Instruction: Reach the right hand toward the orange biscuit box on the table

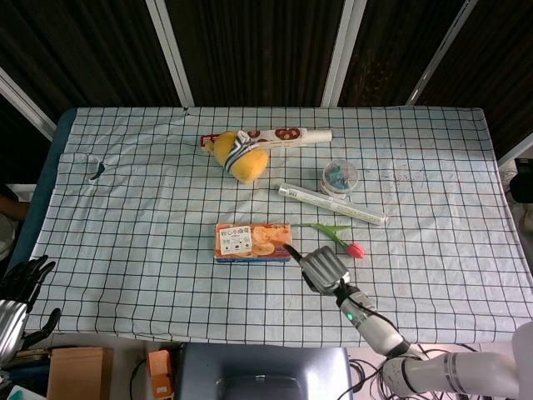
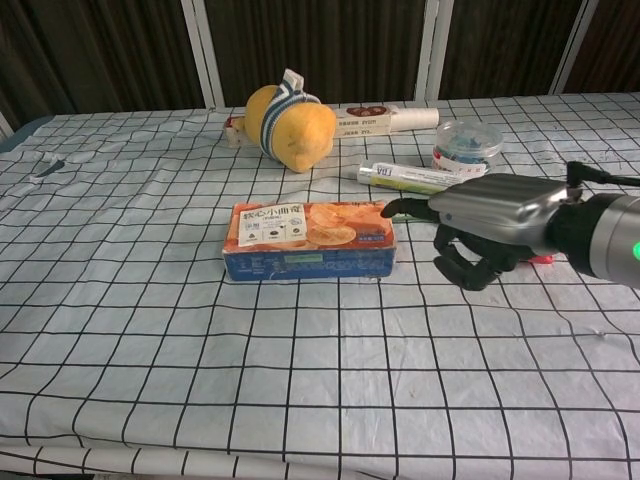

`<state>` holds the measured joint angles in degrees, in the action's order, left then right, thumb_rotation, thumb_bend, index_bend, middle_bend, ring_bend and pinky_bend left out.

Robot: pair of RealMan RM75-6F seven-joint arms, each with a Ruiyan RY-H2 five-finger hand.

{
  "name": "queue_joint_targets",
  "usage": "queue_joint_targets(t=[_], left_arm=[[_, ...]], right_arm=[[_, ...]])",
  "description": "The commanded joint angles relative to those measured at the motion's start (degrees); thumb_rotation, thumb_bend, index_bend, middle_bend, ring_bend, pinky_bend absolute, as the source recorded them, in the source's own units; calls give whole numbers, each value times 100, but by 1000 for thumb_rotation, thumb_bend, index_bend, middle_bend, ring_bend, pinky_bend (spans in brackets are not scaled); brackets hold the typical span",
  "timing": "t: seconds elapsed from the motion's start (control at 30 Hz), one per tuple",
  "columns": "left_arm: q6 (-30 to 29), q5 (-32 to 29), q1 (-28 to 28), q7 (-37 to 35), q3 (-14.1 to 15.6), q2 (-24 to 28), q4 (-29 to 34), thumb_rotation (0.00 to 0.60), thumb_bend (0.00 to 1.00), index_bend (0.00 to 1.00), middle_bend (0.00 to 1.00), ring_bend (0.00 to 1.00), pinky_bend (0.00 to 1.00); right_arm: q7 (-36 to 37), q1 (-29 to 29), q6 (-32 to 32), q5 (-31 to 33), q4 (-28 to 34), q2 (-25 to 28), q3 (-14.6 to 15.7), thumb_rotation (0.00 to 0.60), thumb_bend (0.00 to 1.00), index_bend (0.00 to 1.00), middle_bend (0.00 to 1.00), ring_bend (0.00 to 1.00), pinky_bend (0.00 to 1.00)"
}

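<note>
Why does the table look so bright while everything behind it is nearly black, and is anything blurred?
Head view: the checked tablecloth is evenly lit, with short soft shadows; dark panels behind swallow detail. Chest view: the biscuit box is sharp, the right hand carries a pale sheen, and a green light glows on its wrist.
</note>
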<state>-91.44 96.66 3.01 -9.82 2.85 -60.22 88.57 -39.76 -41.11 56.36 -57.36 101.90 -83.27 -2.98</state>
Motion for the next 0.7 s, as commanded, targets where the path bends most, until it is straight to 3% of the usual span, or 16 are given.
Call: queue_joint_targets(t=[0.03, 0.2, 0.33, 0.47, 0.7], left_arm=[[-6, 11, -9, 12, 10, -1, 7, 600, 425, 0, 0, 8, 0], [-104, 75, -57, 47, 27, -23, 15, 600, 424, 0, 0, 8, 0], [-25, 36, -34, 134, 18, -52, 34, 600, 425, 0, 0, 7, 0], [106, 13, 23, 241, 12, -73, 76, 600, 425, 0, 0, 8, 0], [207, 13, 57, 387, 29, -99, 118, 600, 424, 0, 0, 8, 0]], right_arm=[[513, 790, 868, -1012, 599, 758, 679, 600, 249, 0, 0, 0, 139], [1269, 2040, 2650, -2558, 189, 1130, 1447, 600, 246, 0, 0, 0, 22], [2146, 2757, 3674, -3172, -496, 1119, 1569, 600, 246, 0, 0, 0, 0], [2278, 2957, 3935, -3367, -669, 1137, 1431, 600, 246, 0, 0, 0, 0], [2285, 3084, 3767, -3349, -643, 1171, 1229, 600, 246, 0, 0, 0, 0]])
